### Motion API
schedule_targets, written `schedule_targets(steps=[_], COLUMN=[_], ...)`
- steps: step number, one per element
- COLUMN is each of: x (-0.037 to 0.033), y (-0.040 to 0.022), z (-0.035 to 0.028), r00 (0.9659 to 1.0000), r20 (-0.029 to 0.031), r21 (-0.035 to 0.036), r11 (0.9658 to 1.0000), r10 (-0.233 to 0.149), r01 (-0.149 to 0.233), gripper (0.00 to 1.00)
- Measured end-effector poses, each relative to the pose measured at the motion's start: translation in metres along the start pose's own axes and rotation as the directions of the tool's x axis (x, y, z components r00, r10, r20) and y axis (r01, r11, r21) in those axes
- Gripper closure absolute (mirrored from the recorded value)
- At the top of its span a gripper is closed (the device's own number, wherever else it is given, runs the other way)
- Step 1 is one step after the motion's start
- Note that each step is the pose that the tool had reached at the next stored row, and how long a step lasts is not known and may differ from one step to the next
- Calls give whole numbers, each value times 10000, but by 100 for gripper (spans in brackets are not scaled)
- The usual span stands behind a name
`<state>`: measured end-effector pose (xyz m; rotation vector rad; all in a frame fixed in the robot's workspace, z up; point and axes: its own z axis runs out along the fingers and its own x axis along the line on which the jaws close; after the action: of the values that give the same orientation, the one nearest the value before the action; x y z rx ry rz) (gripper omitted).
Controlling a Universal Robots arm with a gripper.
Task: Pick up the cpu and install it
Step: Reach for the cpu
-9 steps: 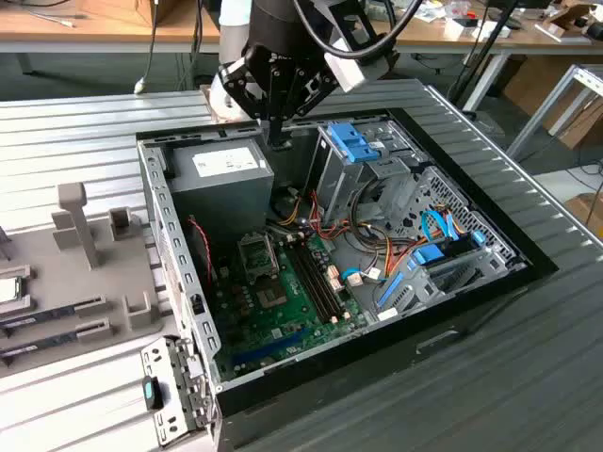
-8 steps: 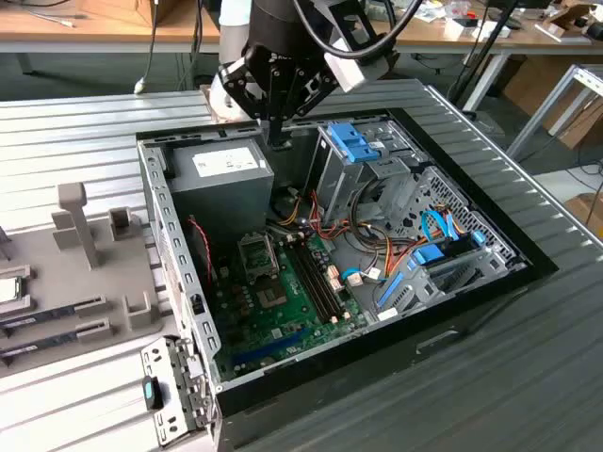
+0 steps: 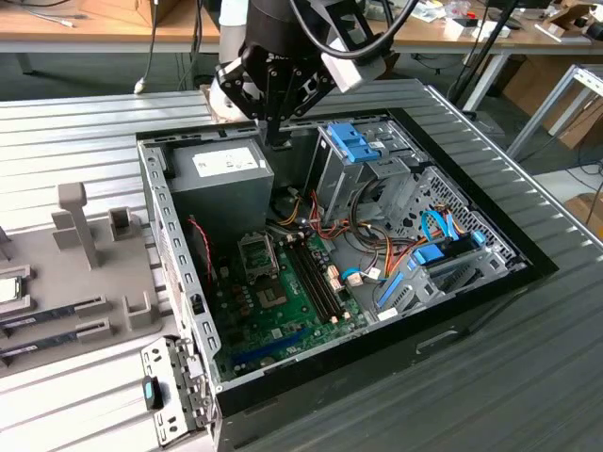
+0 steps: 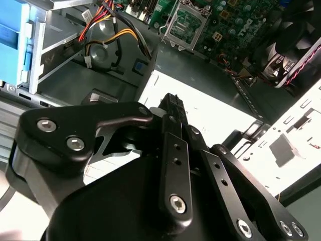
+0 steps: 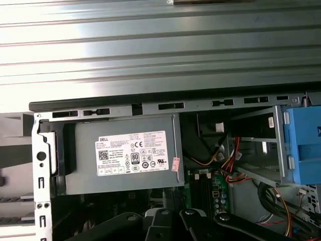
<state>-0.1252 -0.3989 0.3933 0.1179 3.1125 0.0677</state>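
Hovering above the power supply [image 3: 221, 188] at the back of the open computer case [image 3: 158, 202], the arm's jaws look clenched tip to tip (clearest in the second wrist view). The cpu [image 3: 8, 289] lies well apart from them in the grey tray [image 3: 104, 273] on the counter [image 3: 75, 122], at the exterior view's left edge and partly cut off. The motherboard socket [image 3: 256, 252] is empty.
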Motion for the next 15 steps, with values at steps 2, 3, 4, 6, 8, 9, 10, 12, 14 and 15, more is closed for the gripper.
schedule_targets(steps=[2, 3, 4, 6, 8, 9, 10, 12, 14, 15], x=[5, 7, 8, 12, 18, 22, 26, 30, 33, 34], y=[0, -1, -1, -1, -1, -2, -2, -2, -3, -3], z=[0, 0, 0, -1, -1, -1, -1, -1, -1, -1], r00=[10000, 10000, 10000, 10000, 10000, 10000, 10000, 10000, 10000, 10000], r20=[0, 0, 0, -1, 0, 0, 0, 0, 0, 0], r21=[0, 0, 0, 0, 0, 0, 1, 0, 0, 0], r11=[10000, 10000, 10000, 10000, 10000, 10000, 10000, 10000, 10000, 10000], r10=[0, 0, 0, 1, 1, 0, 0, 0, 0, 0], r01=[0, 0, 0, -1, -1, 0, 0, 0, 0, 0], gripper=[89, 89, 89, 89, 89, 89, 89, 89, 89, 89])
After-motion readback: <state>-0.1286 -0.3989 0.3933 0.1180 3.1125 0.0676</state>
